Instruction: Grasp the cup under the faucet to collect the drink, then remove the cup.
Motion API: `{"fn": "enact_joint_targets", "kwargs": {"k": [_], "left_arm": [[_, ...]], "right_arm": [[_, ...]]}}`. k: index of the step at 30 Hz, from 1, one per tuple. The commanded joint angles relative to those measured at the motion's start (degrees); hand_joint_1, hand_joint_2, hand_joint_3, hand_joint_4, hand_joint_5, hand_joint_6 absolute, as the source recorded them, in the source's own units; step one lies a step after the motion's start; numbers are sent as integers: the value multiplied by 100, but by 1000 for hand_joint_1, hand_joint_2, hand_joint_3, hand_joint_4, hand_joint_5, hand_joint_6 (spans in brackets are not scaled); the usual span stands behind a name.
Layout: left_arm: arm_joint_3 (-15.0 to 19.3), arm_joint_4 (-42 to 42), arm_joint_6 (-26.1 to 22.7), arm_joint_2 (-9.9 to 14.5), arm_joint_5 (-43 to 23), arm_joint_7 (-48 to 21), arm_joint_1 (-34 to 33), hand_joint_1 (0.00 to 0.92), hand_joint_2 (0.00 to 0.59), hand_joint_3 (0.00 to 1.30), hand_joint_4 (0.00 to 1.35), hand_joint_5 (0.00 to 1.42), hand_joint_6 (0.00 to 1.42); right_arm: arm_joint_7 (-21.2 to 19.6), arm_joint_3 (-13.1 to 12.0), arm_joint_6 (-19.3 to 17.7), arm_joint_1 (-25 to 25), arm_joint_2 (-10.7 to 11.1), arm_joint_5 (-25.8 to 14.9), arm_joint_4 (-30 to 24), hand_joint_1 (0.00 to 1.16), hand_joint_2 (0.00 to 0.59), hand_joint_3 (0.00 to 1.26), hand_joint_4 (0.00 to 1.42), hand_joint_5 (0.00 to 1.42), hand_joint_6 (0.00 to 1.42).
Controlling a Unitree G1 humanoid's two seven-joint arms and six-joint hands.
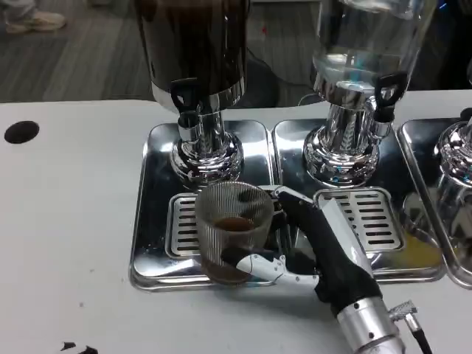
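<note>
A ribbed clear cup (230,230) with a little dark drink in its bottom is held in the air over the front of the left dispenser's tray. It is in front of and slightly right of the black-handled faucet (186,110). My right hand (317,247) comes in from the lower right and grips the cup, its white fingers (262,265) wrapped across the cup's lower front and its black palm against the right side. The dispenser tank above (195,40) is dark.
A second dispenser (354,81) with a clear tank stands to the right on its own steel tray (383,251). Part of a third (453,158) shows at the right edge. A black hole (21,131) marks the white table at the far left.
</note>
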State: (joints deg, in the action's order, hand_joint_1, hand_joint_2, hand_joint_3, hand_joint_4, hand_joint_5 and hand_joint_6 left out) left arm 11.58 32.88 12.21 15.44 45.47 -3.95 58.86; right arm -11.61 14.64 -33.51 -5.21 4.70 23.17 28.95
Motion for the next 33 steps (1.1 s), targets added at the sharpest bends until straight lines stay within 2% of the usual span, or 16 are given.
{"fn": "enact_joint_targets", "kwargs": {"k": [1, 15, 33], "left_arm": [[-25, 80, 14, 78, 51, -44, 22, 0, 129, 269, 134, 180, 389], [-177, 111, -121, 81, 141, -141, -81, 0, 129, 262, 133, 180, 390], [-232, 118, -289, 106, 90, -273, -205, 0, 125, 260, 130, 191, 390]], "right_arm": [[-60, -69, -351, -32, -13, -155, -78, 568, 137, 482, 536, 604, 494], [102, -180, -661, 302, 251, -356, -238, 586, 133, 482, 536, 604, 494], [229, -395, -1052, 541, 460, -545, -88, 626, 125, 490, 545, 619, 494]]}}
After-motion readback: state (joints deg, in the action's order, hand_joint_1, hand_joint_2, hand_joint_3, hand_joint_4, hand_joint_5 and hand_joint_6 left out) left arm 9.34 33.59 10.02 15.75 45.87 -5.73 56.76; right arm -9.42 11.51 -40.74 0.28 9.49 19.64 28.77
